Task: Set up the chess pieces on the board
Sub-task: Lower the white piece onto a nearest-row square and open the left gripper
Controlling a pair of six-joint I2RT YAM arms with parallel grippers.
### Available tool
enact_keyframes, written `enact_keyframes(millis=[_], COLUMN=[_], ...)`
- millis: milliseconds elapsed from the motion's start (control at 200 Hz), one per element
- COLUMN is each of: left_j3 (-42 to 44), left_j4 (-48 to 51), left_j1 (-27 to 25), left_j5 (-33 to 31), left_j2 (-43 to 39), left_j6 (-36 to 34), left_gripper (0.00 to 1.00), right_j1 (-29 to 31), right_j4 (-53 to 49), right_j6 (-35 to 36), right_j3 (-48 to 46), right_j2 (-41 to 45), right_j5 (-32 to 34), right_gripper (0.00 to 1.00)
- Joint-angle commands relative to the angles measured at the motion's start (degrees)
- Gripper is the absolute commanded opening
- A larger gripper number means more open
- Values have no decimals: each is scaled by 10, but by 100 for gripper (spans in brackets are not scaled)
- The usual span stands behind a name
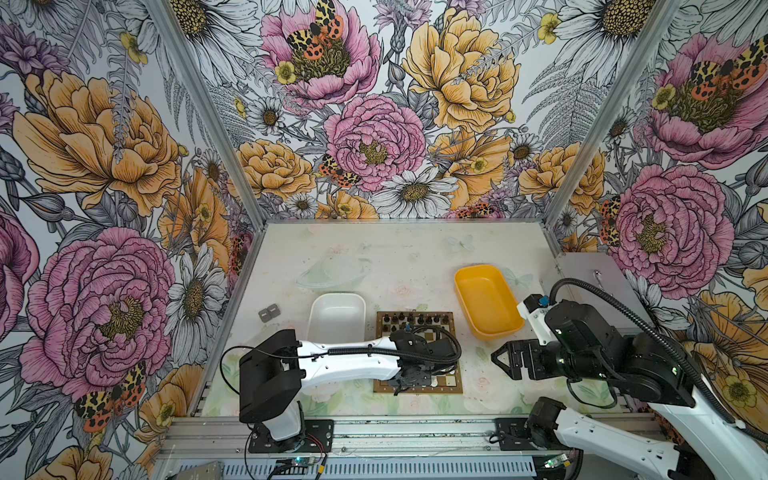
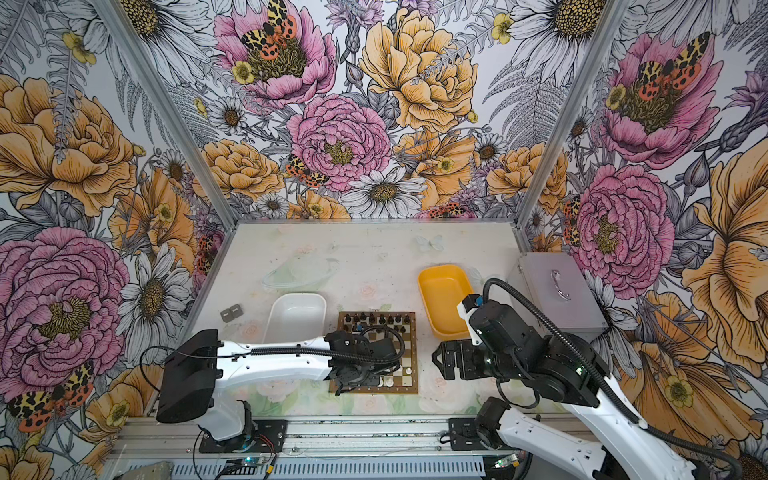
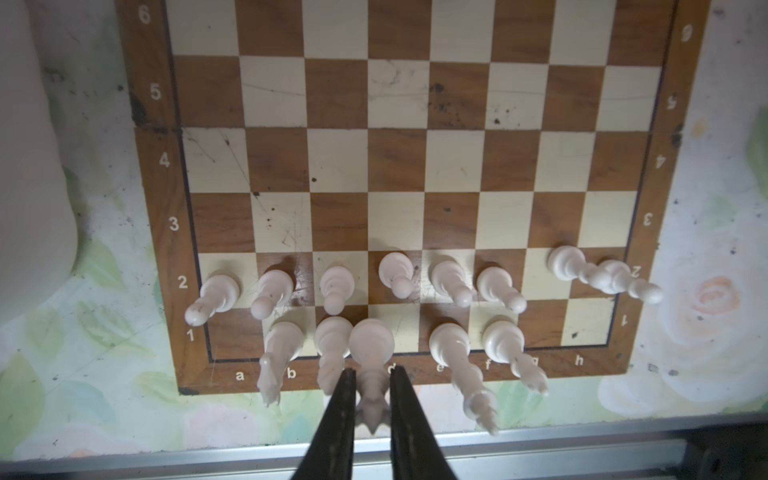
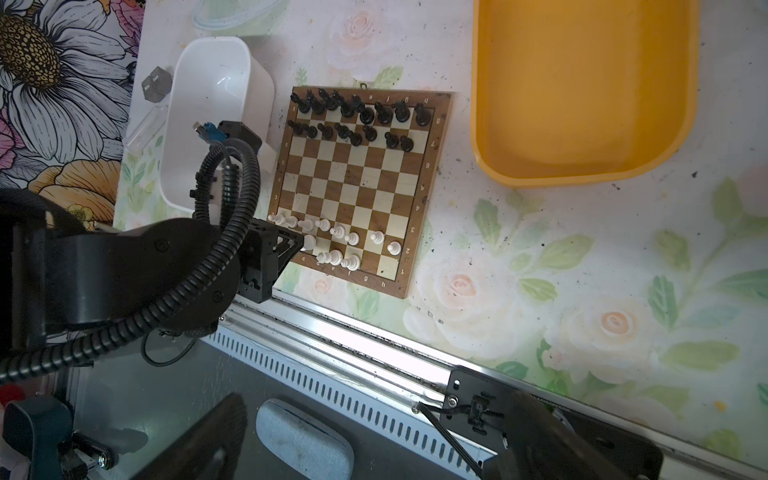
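Now the left fingers [image 3: 337,424] clench a white chess piece [image 3: 371,345] on the near row of the board [image 3: 415,166] — set on the bench [image 1: 415,257] between white tray [image 1: 336,296] and yellow tray [image 1: 486,299]; right fingers [image 1: 505,359] gape, empty.

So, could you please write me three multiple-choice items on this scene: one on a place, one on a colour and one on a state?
1. In a top view, where is the yellow tray relative to the board? A on it; B to its left; C to its right.
2. What colour is the chess piece held in the left claw? A white; B black; C brown.
3. How is the right claw? A shut on a pawn; B open and empty; C shut on the board's edge.
Answers: 1 C, it lies past the board's right edge; 2 A, a pale crowned piece sits in the shut claw; 3 B, it stands wide apart, holding nothing.
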State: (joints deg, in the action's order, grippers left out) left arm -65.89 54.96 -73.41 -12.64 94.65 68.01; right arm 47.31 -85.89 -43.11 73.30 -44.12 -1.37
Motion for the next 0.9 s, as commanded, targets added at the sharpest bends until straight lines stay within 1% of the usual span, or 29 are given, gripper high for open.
enact_keyframes(millis=[0, 896], left_j3=[-5, -26], left_j4=[-11, -10], left_j1=[2, 10], left_j5=[23, 29], left_j2=[17, 32], left_j6=[-17, -42], left_gripper=[17, 17], right_j1=[3, 3], right_j4=[15, 16], right_j6=[-10, -10], right_j3=[14, 11], right_j2=[-3, -7], right_j5=[15, 20], right_gripper=[100, 100])
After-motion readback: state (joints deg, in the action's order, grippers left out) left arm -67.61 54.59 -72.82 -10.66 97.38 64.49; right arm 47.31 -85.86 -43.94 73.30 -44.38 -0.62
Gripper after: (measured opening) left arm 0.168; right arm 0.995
